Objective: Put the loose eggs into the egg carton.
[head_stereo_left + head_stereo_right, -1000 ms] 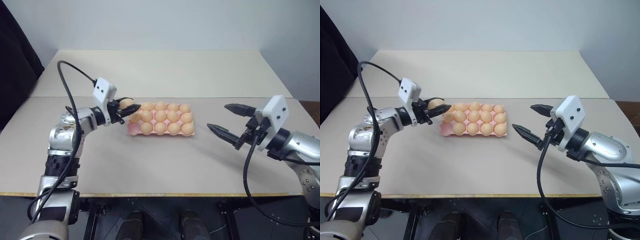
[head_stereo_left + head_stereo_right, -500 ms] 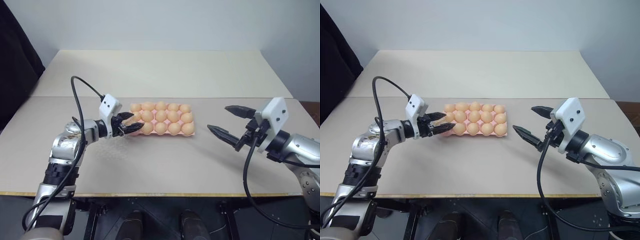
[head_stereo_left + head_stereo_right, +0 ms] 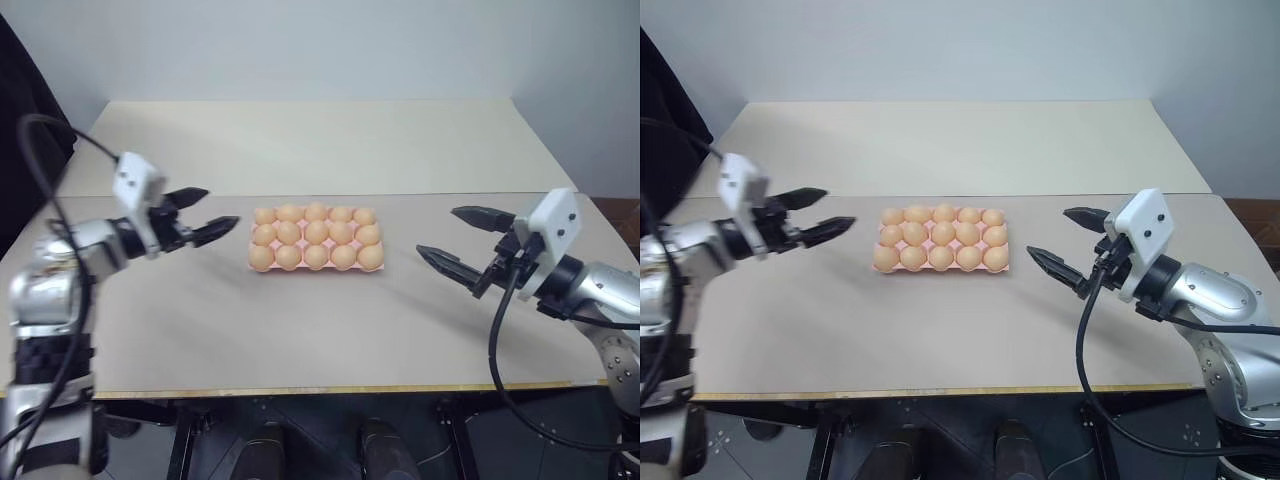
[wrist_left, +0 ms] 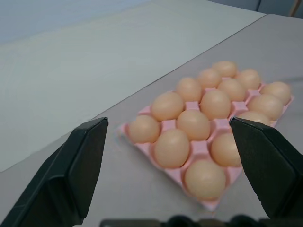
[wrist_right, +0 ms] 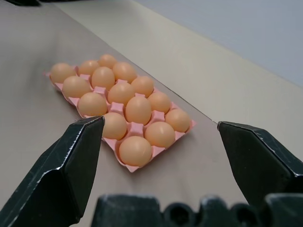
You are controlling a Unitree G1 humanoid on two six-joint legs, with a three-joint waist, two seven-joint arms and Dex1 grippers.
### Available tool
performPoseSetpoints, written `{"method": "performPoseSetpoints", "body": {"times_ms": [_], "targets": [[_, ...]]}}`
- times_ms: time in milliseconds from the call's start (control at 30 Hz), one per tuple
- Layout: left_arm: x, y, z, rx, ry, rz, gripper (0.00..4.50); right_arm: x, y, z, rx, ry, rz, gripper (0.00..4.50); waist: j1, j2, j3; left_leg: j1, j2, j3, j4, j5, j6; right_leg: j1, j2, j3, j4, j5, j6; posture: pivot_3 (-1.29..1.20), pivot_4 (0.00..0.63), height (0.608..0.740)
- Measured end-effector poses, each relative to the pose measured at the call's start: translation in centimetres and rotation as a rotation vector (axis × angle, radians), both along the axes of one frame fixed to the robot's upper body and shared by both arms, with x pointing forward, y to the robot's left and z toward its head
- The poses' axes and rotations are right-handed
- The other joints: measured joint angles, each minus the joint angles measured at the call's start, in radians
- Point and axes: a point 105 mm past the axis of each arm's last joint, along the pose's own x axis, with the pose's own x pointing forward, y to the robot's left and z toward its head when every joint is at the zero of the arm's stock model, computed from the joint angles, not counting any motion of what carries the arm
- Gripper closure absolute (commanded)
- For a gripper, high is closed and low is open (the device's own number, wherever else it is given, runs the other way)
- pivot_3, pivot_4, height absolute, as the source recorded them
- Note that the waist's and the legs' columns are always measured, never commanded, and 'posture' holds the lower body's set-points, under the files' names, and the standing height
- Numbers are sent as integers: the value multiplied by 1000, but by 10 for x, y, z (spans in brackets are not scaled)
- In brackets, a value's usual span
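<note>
The pale pink egg carton (image 3: 315,270) lies at the table's middle, and a tan-orange egg (image 3: 316,232) fills every one of its cups. Loose eggs are out of view; each egg I see sits in a cup. My left gripper (image 3: 219,208) hovers left of the carton, a short gap away, pointing at it, open and empty. My right gripper (image 3: 438,231) hangs to the right of the carton, also open and empty. The left wrist view looks over the carton (image 4: 198,147) between the two spread black fingers (image 4: 75,165).
The beige table (image 3: 300,330) has a seam running across it behind the carton. Dark curtain (image 3: 25,120) stands at the far left. Black cables loop from both wrists.
One second ago my left gripper held an egg over the carton's far left corner. It has let that egg go into the carton, opened, and drawn back to the left. The right arm stayed still.
</note>
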Motion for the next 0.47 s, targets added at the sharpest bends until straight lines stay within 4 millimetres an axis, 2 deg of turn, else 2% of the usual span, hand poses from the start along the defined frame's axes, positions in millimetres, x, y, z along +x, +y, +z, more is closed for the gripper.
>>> {"method": "performPoseSetpoints", "body": {"times_ms": [100,200,333,467], "targets": [[-26,23,-10,44,35,22,24,2,-4,-3,-1,22,12,0,-2,0,0,1,0,0,0,0,0,0,0,0,0,0,0,0,150,740],[-52,34,-18,27,52,21,24,4,-9,-9,2,49,17,0,0,0,0,1,1,0,-1,0,0,1,0,0,0,0,0,0,150,740],[-72,31,-18,-13,32,17,24,7,-12,-14,8,74,14,0,11,0,0,2,0,0,-1,0,0,2,-1,0,-1,0,0,0,150,740],[-79,28,-18,-12,41,33,24,8,-13,-16,8,84,17,0,13,0,0,2,1,0,-1,0,0,2,-1,0,-1,0,0,0,150,740]]}}
